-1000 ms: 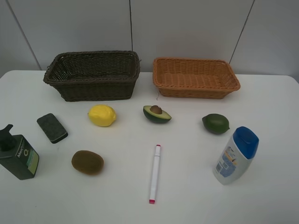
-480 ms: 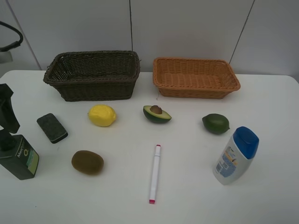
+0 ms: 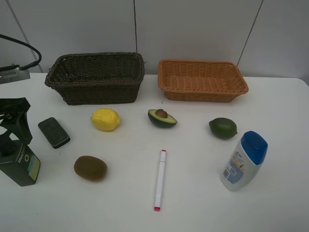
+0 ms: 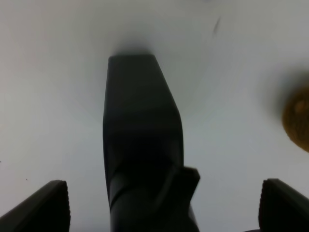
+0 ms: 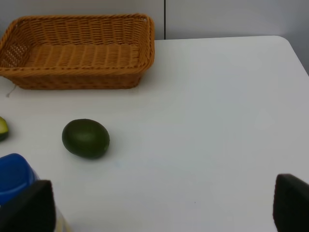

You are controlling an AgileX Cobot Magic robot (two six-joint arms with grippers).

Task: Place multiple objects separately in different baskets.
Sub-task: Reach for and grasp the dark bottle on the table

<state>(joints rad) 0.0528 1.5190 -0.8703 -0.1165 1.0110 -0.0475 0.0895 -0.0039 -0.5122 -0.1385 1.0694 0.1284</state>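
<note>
The dark green pump bottle (image 3: 19, 164) stands at the table's left edge, and my left gripper (image 3: 13, 123) hangs open just above its pump. In the left wrist view the black pump head (image 4: 140, 145) sits between the wide-apart fingertips (image 4: 43, 208), touching neither. On the table lie a dark block (image 3: 54, 132), lemon (image 3: 105, 119), kiwi (image 3: 90, 168), halved avocado (image 3: 161, 117), marker (image 3: 160, 180), green round fruit (image 3: 222, 127) and blue-capped bottle (image 3: 244, 161). The dark brown basket (image 3: 96, 92) and orange-tan basket (image 3: 203, 92) stand at the back, both empty. My right gripper (image 5: 159, 208) is open over bare table, near the green fruit (image 5: 86, 138).
A cable and a grey part (image 3: 14, 72) of the left arm reach in at the far left. The right wrist view shows the orange-tan basket (image 5: 77, 77), the bottle's blue cap (image 5: 14, 176) and the table's right edge (image 5: 297, 53).
My left gripper has come into the high view from the left edge and moved in over the pump bottle. Nothing on the table has shifted.
</note>
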